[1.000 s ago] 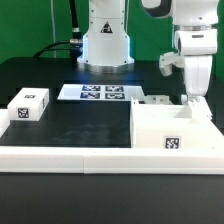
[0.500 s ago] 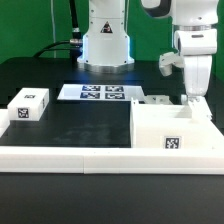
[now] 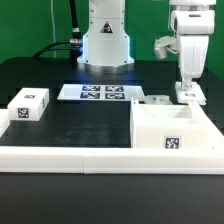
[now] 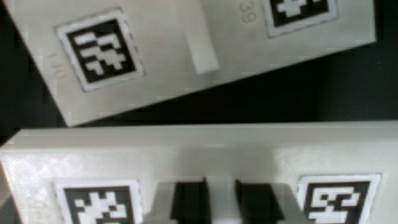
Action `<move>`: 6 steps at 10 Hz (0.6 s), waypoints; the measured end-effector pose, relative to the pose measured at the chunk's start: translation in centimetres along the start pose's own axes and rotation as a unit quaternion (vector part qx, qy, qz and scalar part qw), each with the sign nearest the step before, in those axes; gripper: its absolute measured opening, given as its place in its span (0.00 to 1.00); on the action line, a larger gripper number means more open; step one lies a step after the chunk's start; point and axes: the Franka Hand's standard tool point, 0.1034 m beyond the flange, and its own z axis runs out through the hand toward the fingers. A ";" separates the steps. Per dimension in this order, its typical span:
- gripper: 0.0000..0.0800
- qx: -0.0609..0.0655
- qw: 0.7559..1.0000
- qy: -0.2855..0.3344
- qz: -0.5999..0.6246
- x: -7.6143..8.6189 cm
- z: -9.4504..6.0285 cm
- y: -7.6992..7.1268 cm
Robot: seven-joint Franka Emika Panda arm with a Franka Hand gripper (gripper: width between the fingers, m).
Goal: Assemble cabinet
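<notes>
The cabinet body (image 3: 172, 128), a large white box with a tag on its front, stands at the exterior view's right. My gripper (image 3: 188, 88) hangs just behind it, shut on a small white tagged panel (image 3: 193, 94) and holding it slightly above the table. In the wrist view the two dark fingers (image 4: 185, 200) stand close together on this panel (image 4: 107, 160), with a tag on either side of them. A second white tagged panel (image 4: 160, 55) lies tilted beyond it; it shows in the exterior view (image 3: 155, 101) behind the body.
A small white tagged block (image 3: 30, 104) sits at the exterior view's left. The marker board (image 3: 95, 93) lies at the back centre. A long low white rail (image 3: 70, 155) runs along the front edge. The robot base (image 3: 106, 40) stands behind.
The gripper has risen and shifted toward the exterior view's left, and the small panel has come up with it. Nothing else has moved.
</notes>
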 end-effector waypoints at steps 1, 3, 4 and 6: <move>0.09 0.000 1.000 -0.007 -0.003 -1.0 -0.8 0.5; 0.09 -0.003 1.000 -0.009 0.003 -1.9 -1.2 0.9; 0.09 -0.003 1.000 -0.009 0.003 -1.9 -1.2 0.9; 0.09 -0.003 1.000 -0.008 0.000 -2.0 -1.1 1.0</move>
